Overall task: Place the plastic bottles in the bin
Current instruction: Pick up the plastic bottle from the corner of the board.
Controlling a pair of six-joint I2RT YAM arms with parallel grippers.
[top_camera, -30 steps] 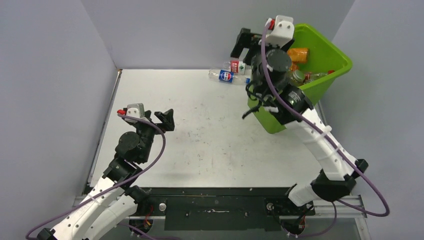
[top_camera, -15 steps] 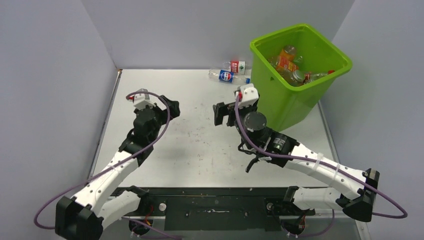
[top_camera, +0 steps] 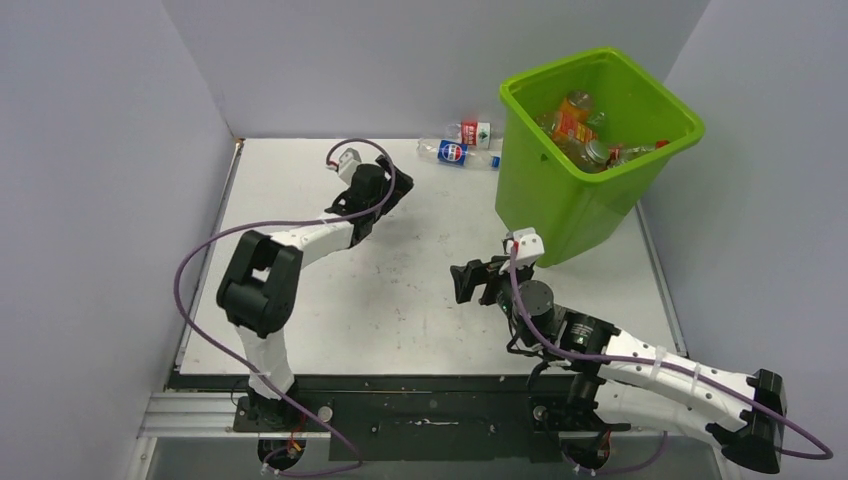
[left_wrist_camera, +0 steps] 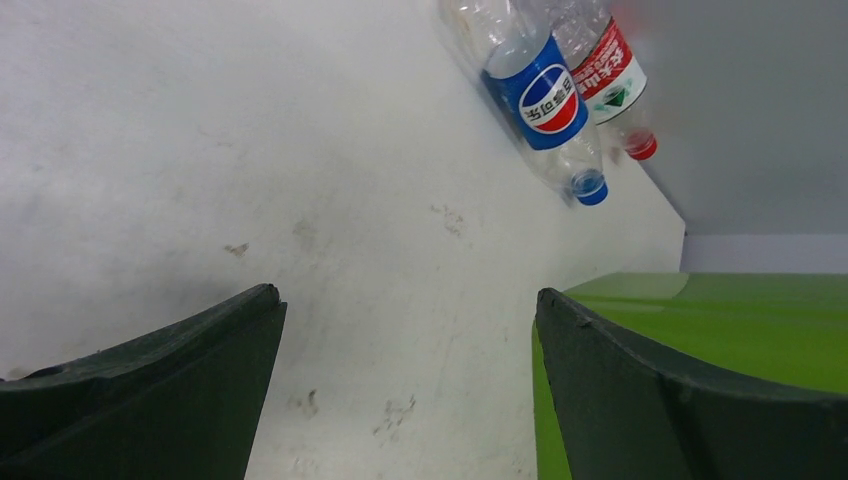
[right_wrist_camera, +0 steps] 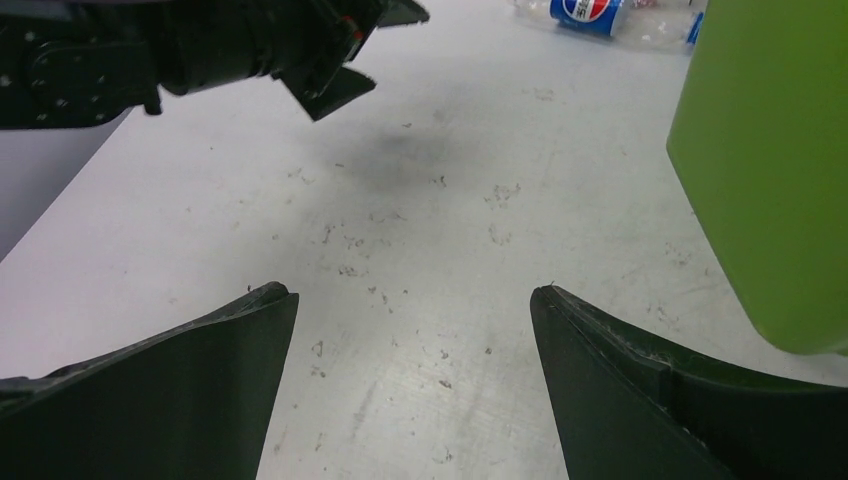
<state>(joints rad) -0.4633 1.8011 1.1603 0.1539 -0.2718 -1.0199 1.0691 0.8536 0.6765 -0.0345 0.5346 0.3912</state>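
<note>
Plastic bottles (top_camera: 580, 130) are mostly piled in the lime-green bin (top_camera: 540, 200) at the far right of the surface (top_camera: 400, 300), but two are not in yet: a clear Pepsi bottle (top_camera: 455, 152) and a red-label bottle (top_camera: 476, 131) lie on their sides, touching each other, at the far edge just left of the bin. So I'd say we're at the reach-for-the-next-one step. The left pincer (left_wrist_camera: 405, 295) is empty with its fingers wide apart, aimed at that pair but not there yet. The next move looks like closing the gap, lining the fingers up across the Pepsi bottle's body, since it's the nearer one, and squeezing without shoving the red-label one into the back wall. The right pincer (right_wrist_camera: 410, 290) is also spread open and holding nothing, hovering high over the surface near the bin's front corner. Compared with a second ago, the right arm was up over the bin rim and has pulled way back toward its base. The left arm has stretched from the near left out toward the far edge, and the two bottles haven't budged.
</note>
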